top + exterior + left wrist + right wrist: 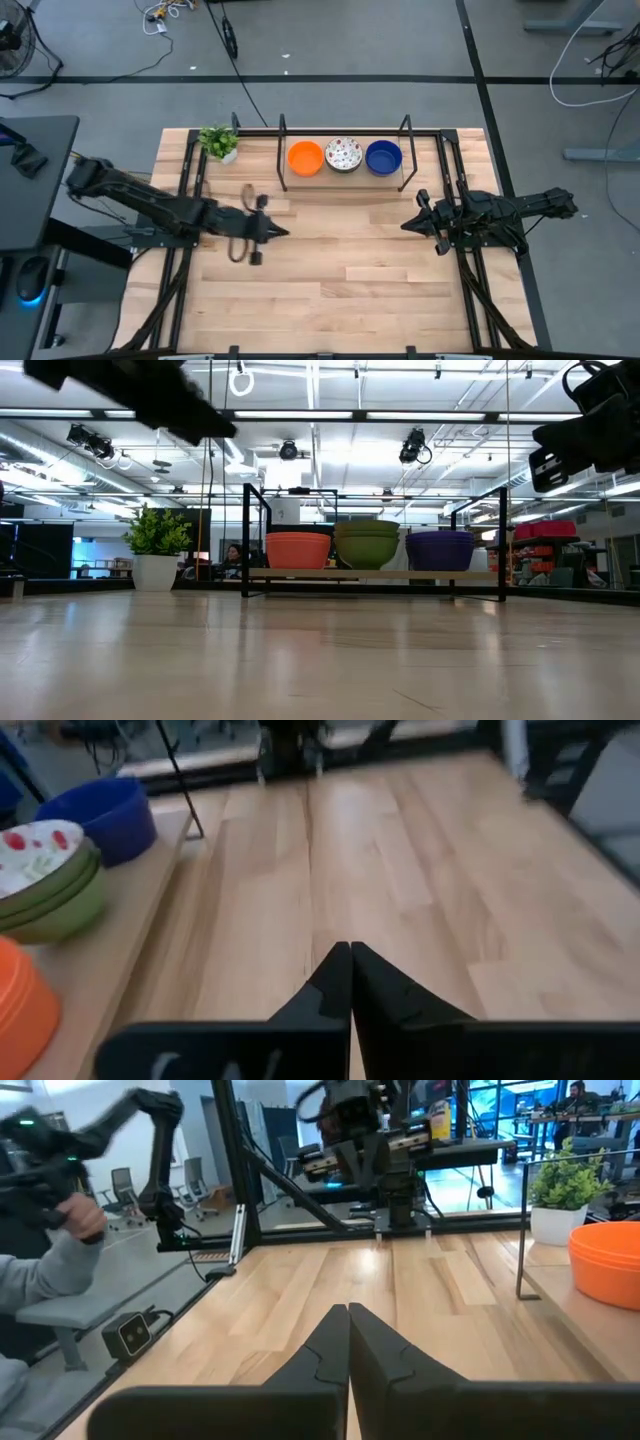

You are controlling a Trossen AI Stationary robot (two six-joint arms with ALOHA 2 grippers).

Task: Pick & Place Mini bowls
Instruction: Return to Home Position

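The table [340, 290] lies bare from centre to lower edge of the high view. At the upper edge the framed shelf [345, 181] holding bowls [343, 155] blocks passage, with the plant [218, 141] at upper left.

No legible text, label, brand, number or sign anywhere in the four views.
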